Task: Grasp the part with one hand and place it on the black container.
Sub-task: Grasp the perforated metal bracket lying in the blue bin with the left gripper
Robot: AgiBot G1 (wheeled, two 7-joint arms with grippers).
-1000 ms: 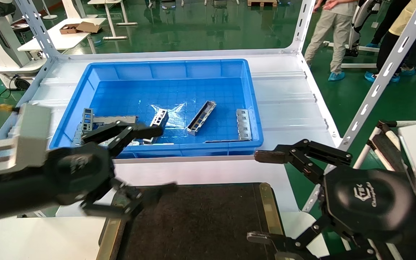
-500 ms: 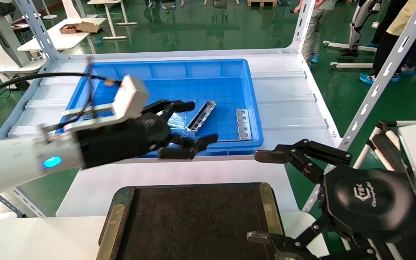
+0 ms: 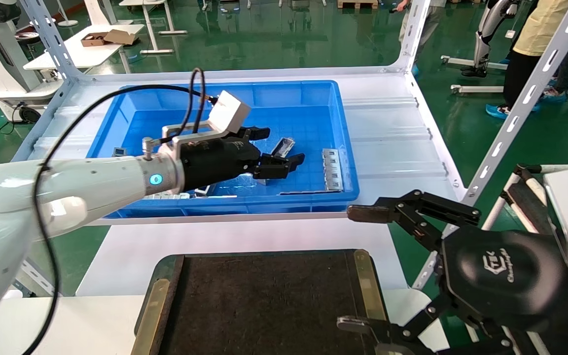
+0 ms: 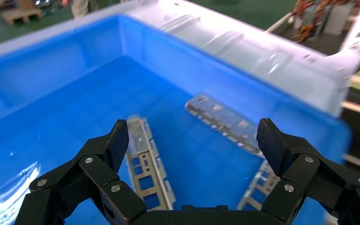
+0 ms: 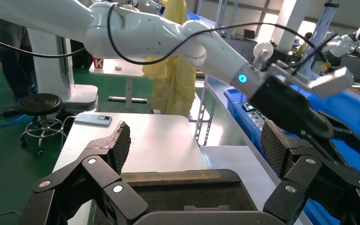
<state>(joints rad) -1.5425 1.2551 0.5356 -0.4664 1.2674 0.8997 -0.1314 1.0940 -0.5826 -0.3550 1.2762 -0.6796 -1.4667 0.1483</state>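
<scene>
The part (image 3: pixel 287 143) is a grey trough lying slantwise on the floor of the blue bin (image 3: pixel 244 211). In the left wrist view the part (image 4: pixel 146 165) lies close to one finger. My left gripper (image 3: pixel 282 146) is open and reaches into the bin from the left, its fingers on either side of the part and holding nothing; it also shows in the left wrist view (image 4: pixel 192 140). The black container (image 3: pixel 264 296) lies at the table's near edge and also shows in the right wrist view (image 5: pixel 183 192). My right gripper (image 3: pixel 354 268) is open and empty beside the container's right side, as the right wrist view (image 5: pixel 194 140) also shows.
A flat slotted plate (image 3: pixel 333 170) lies by the bin's right wall and also shows in the left wrist view (image 4: pixel 220 119). A ladder-like strip (image 4: pixel 258 192) lies near the bin's front wall. White shelf uprights (image 3: pixel 520 108) stand at the right. People stand beyond the table.
My left arm has swung from the near left, over the bin's front wall and into the bin, and its open gripper now straddles the part. The right arm has not moved.
</scene>
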